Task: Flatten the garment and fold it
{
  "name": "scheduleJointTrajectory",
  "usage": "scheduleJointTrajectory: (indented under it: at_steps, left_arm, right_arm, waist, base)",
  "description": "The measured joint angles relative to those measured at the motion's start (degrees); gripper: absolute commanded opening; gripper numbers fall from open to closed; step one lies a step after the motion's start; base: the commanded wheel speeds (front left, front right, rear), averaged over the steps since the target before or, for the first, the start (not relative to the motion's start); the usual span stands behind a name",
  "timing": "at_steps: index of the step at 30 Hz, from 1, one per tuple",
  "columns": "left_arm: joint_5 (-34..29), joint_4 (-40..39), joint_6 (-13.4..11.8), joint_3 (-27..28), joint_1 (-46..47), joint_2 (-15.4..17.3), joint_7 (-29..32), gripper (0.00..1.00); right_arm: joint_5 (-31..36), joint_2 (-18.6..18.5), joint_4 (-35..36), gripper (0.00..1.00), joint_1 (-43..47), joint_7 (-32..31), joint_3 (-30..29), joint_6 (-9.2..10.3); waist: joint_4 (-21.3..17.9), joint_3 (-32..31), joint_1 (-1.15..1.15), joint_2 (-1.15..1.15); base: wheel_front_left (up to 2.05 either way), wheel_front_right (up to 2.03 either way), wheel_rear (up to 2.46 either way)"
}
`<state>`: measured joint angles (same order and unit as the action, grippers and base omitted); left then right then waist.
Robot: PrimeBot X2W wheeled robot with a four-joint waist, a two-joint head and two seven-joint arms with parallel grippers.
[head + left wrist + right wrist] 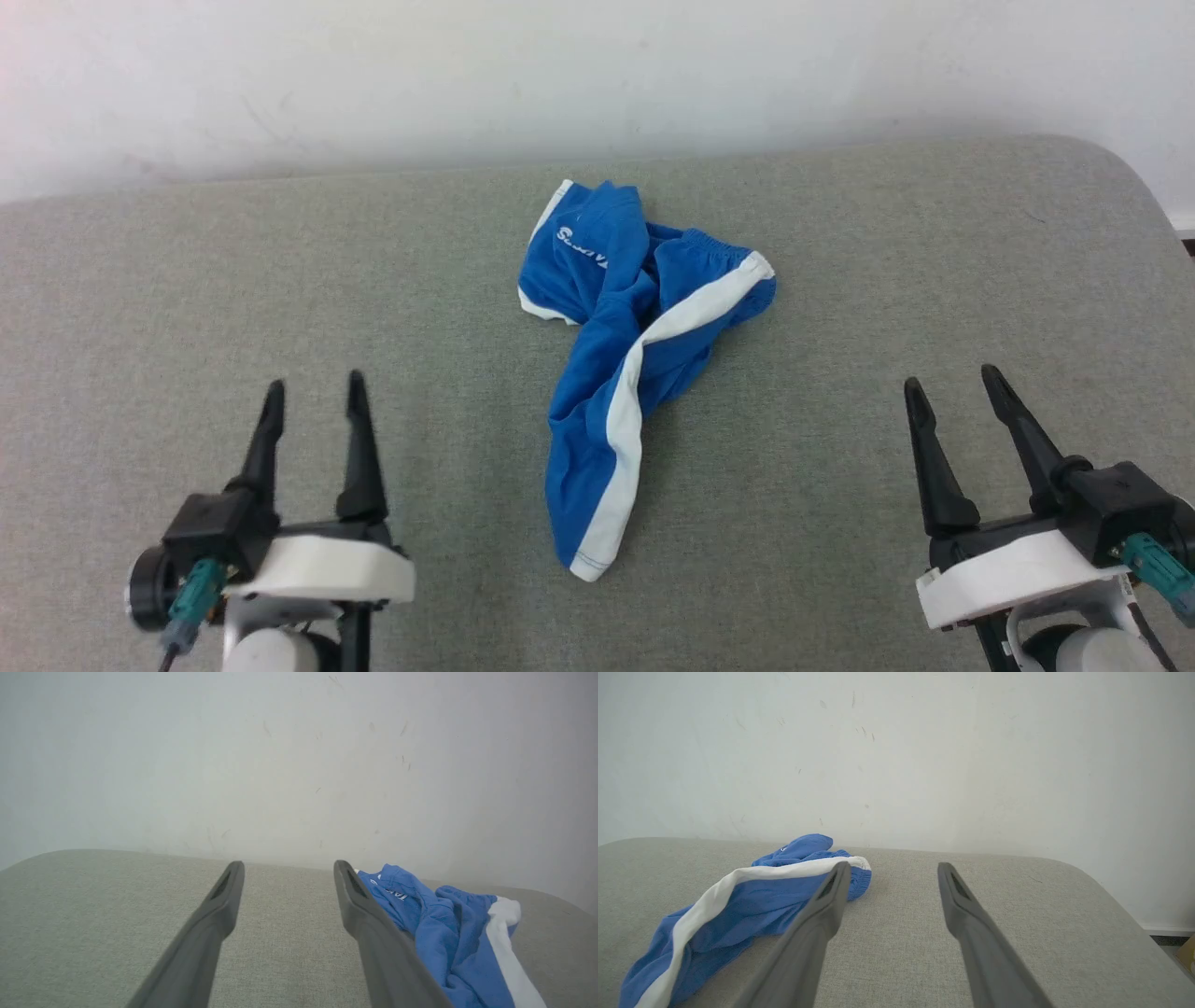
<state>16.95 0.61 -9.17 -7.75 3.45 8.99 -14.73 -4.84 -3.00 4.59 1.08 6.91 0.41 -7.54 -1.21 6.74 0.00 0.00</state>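
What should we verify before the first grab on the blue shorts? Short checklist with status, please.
1. Left gripper open and empty: ok.
2. Right gripper open and empty: ok.
3. Garment lying flat: not ok. It is a crumpled, twisted heap between the two grippers, and neither touches it.
4. Garment fully on the grey padded surface, though close to the back edge: ok.
5. Grasp points found: cannot tell. Part of the gathered waistband shows at the heap's far right, but the rest is folded under.

Crumpled blue white-striped garment [597,373], mid grey cushioned surface [187,299]
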Motion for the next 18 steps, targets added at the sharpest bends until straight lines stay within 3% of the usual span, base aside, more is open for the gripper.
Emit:
scheduleJointTrajectory:
  at_steps: [11,18]
  left_arm:
    - [-0.69,-2.88,-0.23,4.31,-4.09,-0.35,0.00,1.00]
    - [-1.44,-4.31,0.77,4.28,-2.42,-3.34,0.00,1.00]
  right_arm:
    - [-0.31,0.01,-0.67,1.00,-0.46,-1.81,-1.14,0.00]
    - [0.45,-0.08,-9.91,1.00,-13.54,-7.02,-3.22,0.00]
  waist:
    - [1.77,0.92,0.00,0.00]
    - [3.49,3.25,0.01,0.00]
  base:
    - [0.00,0.00,0.00]
    - [0.00,0.00,0.00]
